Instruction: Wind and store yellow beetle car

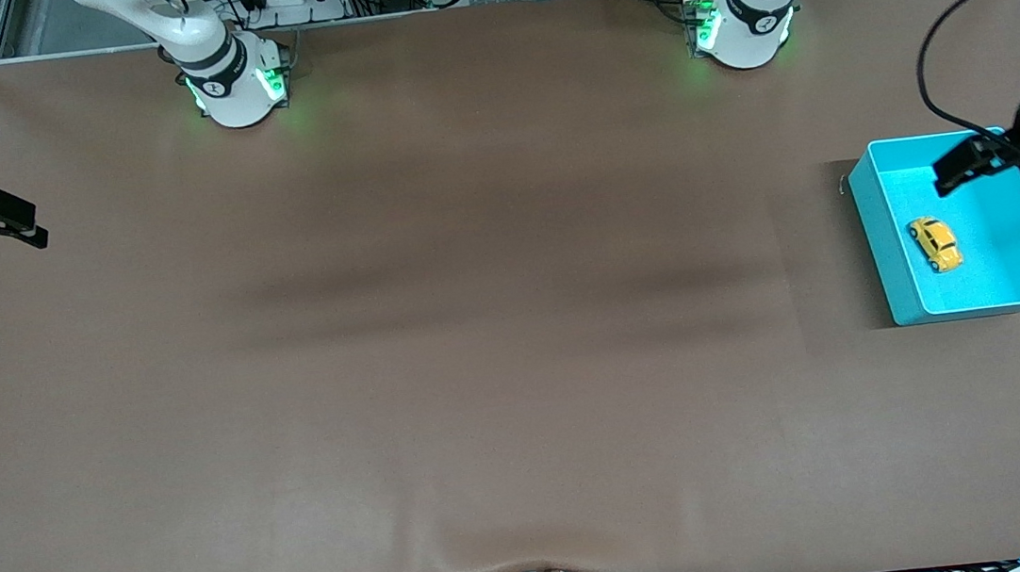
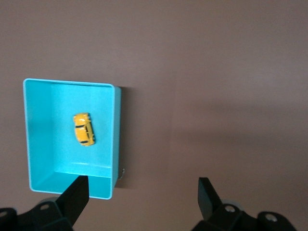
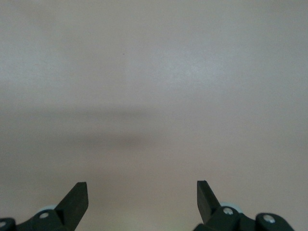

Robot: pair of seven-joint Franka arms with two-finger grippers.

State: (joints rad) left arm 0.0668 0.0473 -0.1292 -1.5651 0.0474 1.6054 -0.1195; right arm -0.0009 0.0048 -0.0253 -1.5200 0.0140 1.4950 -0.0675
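One car (image 1: 935, 243) lies in the bin (image 1: 883, 228) at the left arm's end; we judge storing done, only retreat left. Our left gripper (image 1: 962, 167) hangs over the bin's 12 o'clock rim. Left wrist view: fingers spread, empty. Right gripper (image 3: 142, 197) waits spread over the bare table (image 3: 154, 72).

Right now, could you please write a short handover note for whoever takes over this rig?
Left end effector: open, empty, up over the turquoise bin, above the edge farther from the front camera.
Right end effector: open, empty, waiting at the right arm's end of the table.
Yellow beetle car: lying on the bin's floor, nothing touching it.
Done: car is stored.
Left: apparently nothing; whether it was wound cannot be seen.
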